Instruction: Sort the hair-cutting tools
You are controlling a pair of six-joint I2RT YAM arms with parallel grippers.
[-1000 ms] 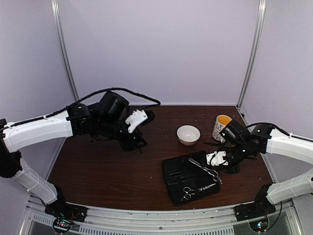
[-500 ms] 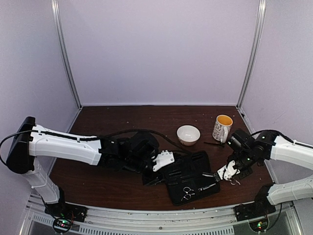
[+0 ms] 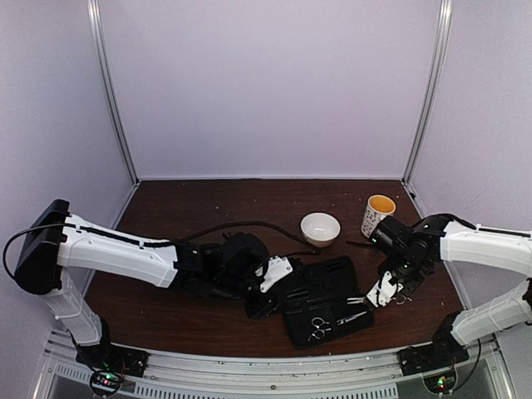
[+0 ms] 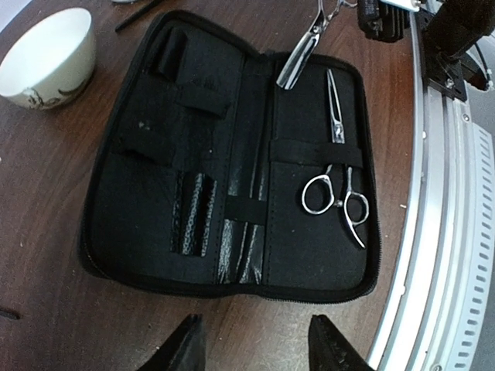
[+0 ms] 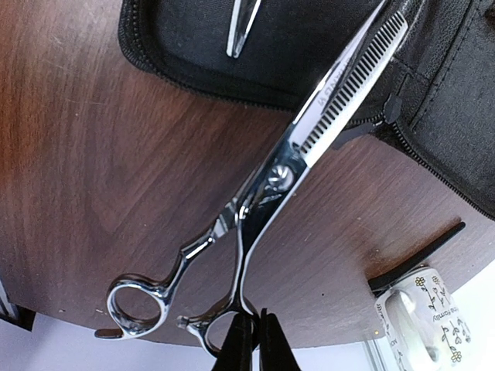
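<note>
right gripper (image 5: 254,340) clamps the slim silver toothed scissors (image 5: 309,147) by the handle above the right edge of the open black zip case (image 4: 155,139), left gripper (image 4: 251,344) gaping, so lower them slow.

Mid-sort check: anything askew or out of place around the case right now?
Yes. The thinning scissors hang slanted across the zipper edge of the case, blades over the lining, handles over bare table, pinched by the right gripper at the handle end only. The other scissors sit strapped in straight.

mug (image 3: 378,215) and bowl (image 3: 320,229) behind case (image 3: 329,283)
</note>
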